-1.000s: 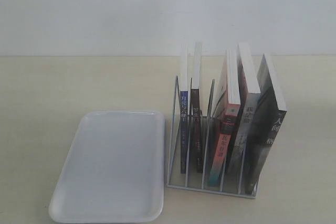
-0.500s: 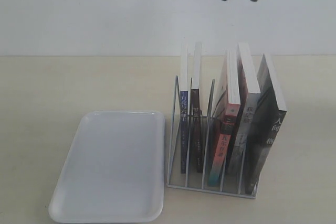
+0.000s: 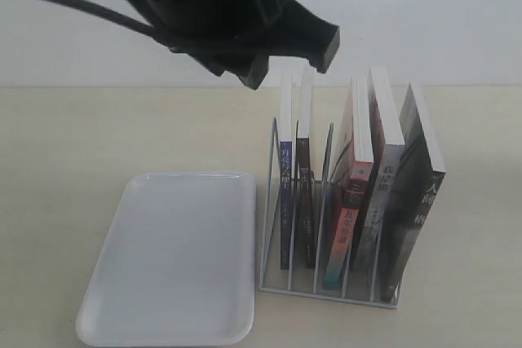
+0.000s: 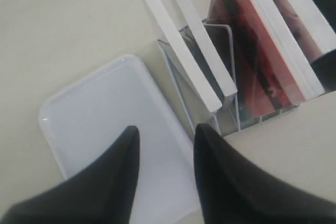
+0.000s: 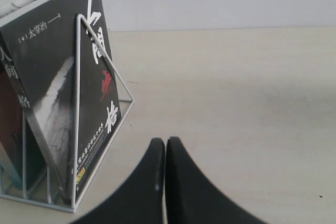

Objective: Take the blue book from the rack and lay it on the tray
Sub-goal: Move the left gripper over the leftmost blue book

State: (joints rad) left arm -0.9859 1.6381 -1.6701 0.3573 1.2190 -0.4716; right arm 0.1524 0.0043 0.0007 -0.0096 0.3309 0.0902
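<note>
The blue book stands upright in the leftmost slot of the white wire rack, spine forward; from the left wrist its white page edge shows nearest the tray. The white tray lies flat just left of the rack, and also shows as the tray under the left wrist camera. My left gripper hovers above the tops of the two leftmost books, apart from them. In its own view the left gripper is open with nothing between the fingers. My right gripper is shut and empty, low beside the rack's right end.
A dark brown-spined book stands right beside the blue one. A red-spined book, a grey one and a black-covered book fill the other slots. Bare table lies left of and behind the tray.
My left gripper has come down and leftward from the top right edge of the exterior view to just above the leftmost books. Books, rack and tray have not moved.
</note>
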